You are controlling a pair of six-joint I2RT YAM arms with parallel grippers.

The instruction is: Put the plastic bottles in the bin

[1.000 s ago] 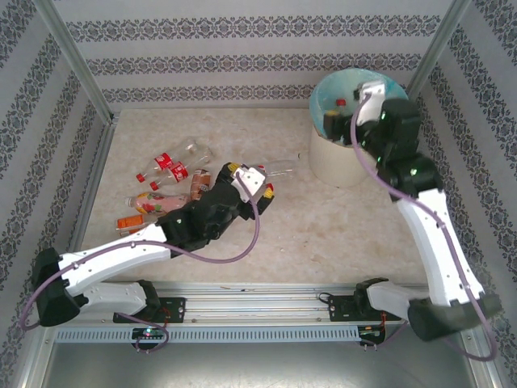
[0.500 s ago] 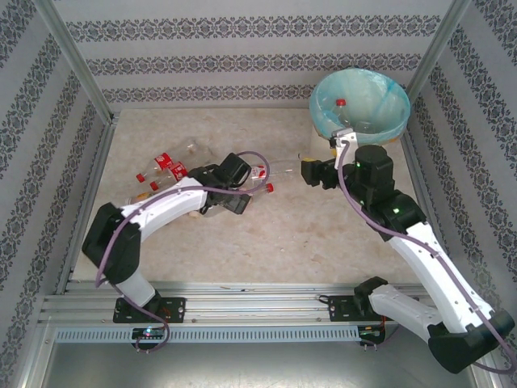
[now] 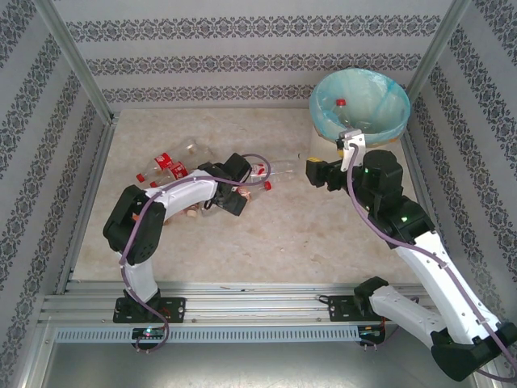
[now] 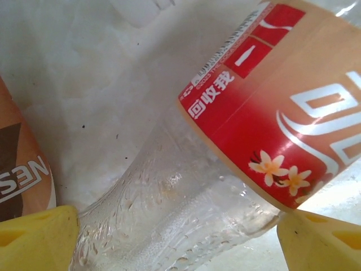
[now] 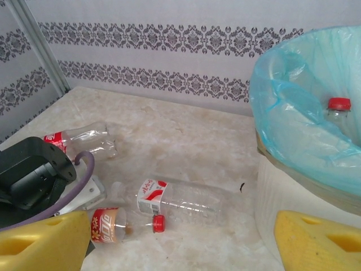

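Two yellow fingers of the left hand (image 4: 180,237) stand wide apart astride a red-labelled bottle (image 4: 265,130) lying on the counter (image 4: 84,73). The right hand (image 5: 181,243), open and empty, hovers beside the bin (image 5: 282,113), where its wrist view catches a red-capped bottle (image 5: 338,107) inside.

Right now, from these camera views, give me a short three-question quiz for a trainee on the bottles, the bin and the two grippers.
1. True or false: the round cream-white bin with the turquoise liner already holds a clear red-capped plastic bottle.
2. What sits between the left gripper's yellow fingers? A) a clear ribbed bottle with a red flowered label B) a blue cap C) nothing
3. Fill in: the right gripper is ____, with nothing between its fingers.
Key: 1 true; 2 A; 3 open.
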